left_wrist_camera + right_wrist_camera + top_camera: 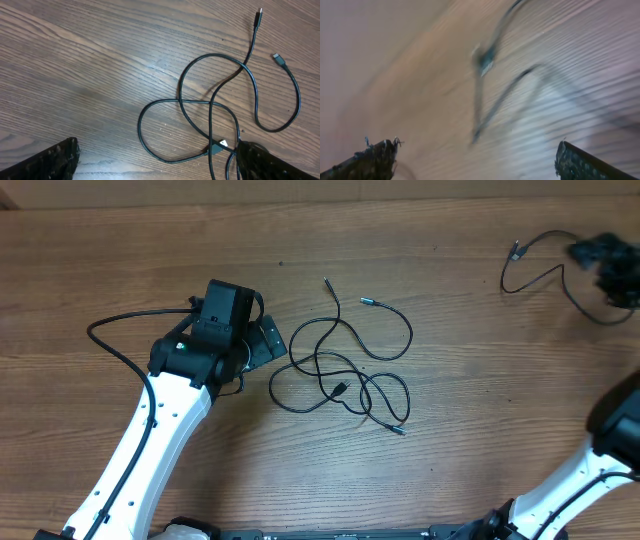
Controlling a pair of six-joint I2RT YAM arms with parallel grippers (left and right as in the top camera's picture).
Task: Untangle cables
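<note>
Left gripper [160, 146] stands wide and empty just beside the cables [345, 370], whose crossed loops lie at its 3 o'clock; the right gripper [474, 147] is spread wide too, though its blurred view leaves unclear which cord it faces. One cord [540, 260] lies well apart toward 2 o'clock, so the step in hand looks like choosing the next strand, which calls for pinching a free plug end [366, 301] and drawing it clear of the crossings.
</note>
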